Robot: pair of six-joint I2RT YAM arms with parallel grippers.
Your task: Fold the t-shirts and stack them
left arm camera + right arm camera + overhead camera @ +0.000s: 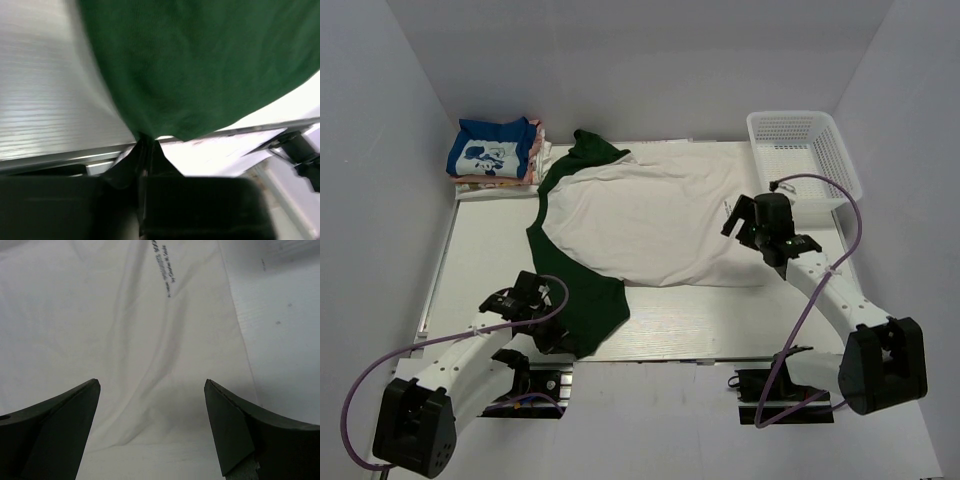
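A cream t-shirt (660,215) lies spread flat across the middle of the table (720,325). Dark green cloth (585,305) shows along its left side and at its far top. The green is part of the same shirt.

The left pincer (555,335) sits at the near-left corner of the green cloth, close to the table's near edge. In the left wrist view its fingers are pinched together on the edge of the dark green cloth (200,65), with the fabric spreading up and away from the left pincer (147,145) over the ribbed table (45,100).

The right pincer (740,222) hangs over the right part of the cream t-shirt (125,330), just inside its right edge, where the bare table (280,330) begins. Its jaws stand wide apart and hold nothing. The cloth lies below the right pincer (152,385), and small dark lettering (162,265) shows farther ahead.

At the far-left corner sits a folded stack with a blue t-shirt (490,150) on top and pinkish ones (500,183) beneath. A white basket (800,150) stands at the far right, well apart from the stack.
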